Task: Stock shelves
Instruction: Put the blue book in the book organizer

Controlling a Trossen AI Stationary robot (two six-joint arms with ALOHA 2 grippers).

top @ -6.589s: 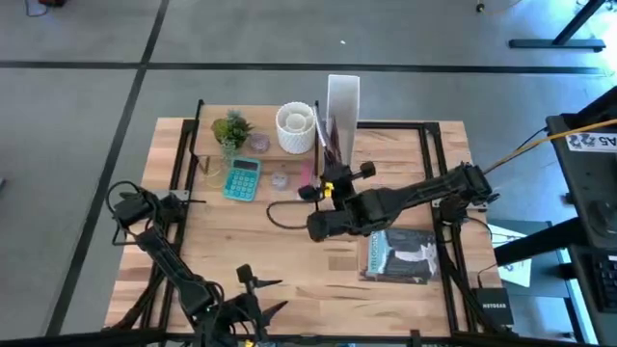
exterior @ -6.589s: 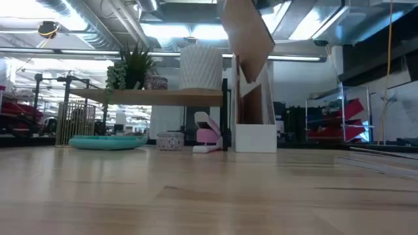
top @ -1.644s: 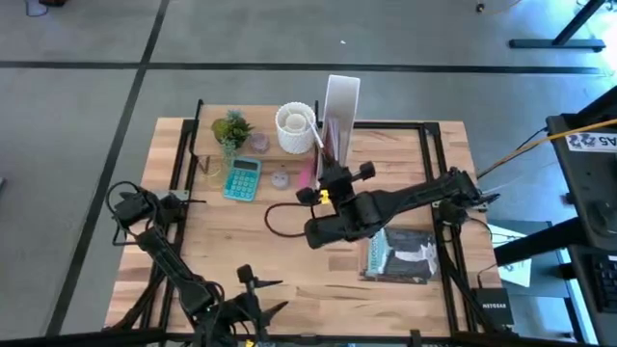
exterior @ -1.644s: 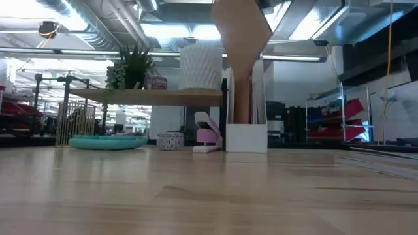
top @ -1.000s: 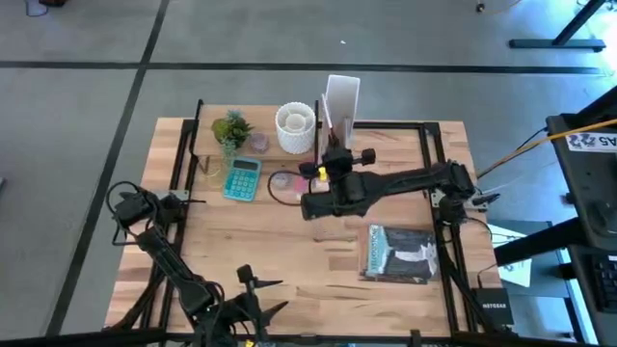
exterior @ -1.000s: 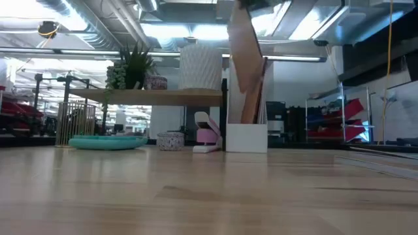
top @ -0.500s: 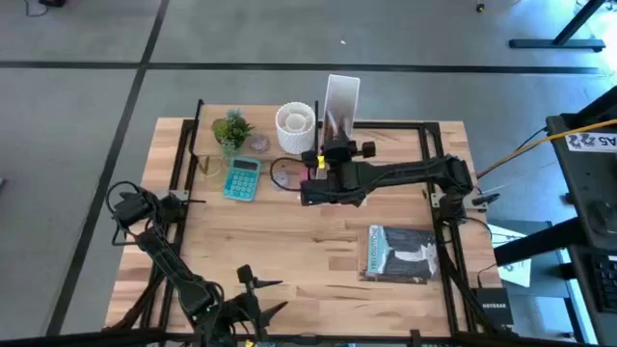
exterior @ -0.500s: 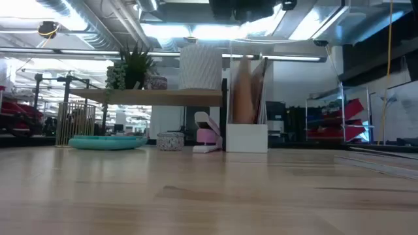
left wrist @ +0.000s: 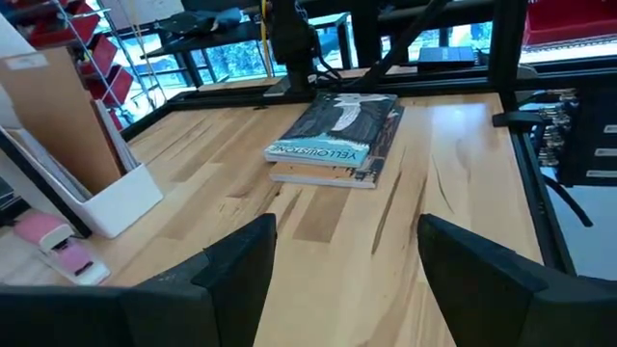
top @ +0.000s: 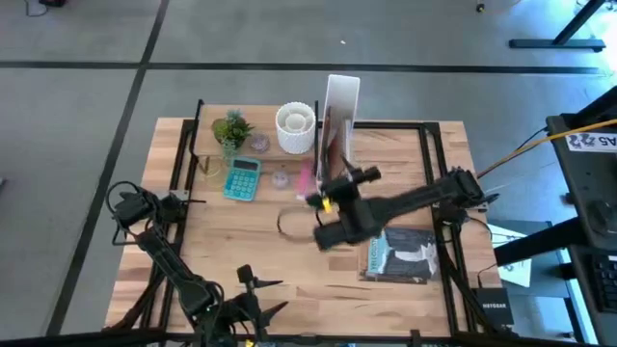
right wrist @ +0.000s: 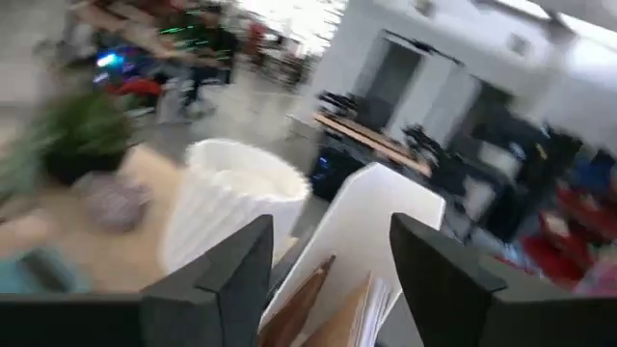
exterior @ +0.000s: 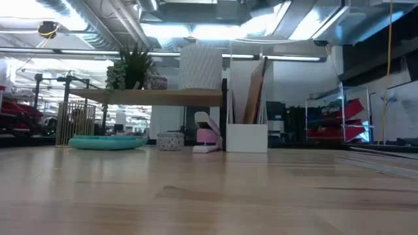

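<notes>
The shelves [top: 253,138] stand at the table's far left as a low light-wood board [exterior: 157,96] on black posts, with a plant [top: 231,128] and a white ribbed vase [top: 296,128] on top. To their right stands a white file box [exterior: 247,138], and a brown folder [exterior: 255,91] leans inside it. My right gripper [top: 337,185] hovers open and empty on the near side of the box [right wrist: 381,207]. My left gripper [top: 270,294] waits open at the near left edge, with nothing between its fingers [left wrist: 241,260].
Two stacked books lie flat at the near right, also in the left wrist view [left wrist: 333,140]. Under and before the shelves lie a teal calculator [top: 241,178], a small jar [top: 280,178], a pink stapler [exterior: 208,134] and a gold wire basket [exterior: 75,122]. My right arm's black cable [top: 289,224] loops by its gripper.
My right gripper held the brown folder tilted above the file box, moved toward the far edge, lowered it in and let go. It has since drawn back toward the near edge. The folder now leans in the box on its own.
</notes>
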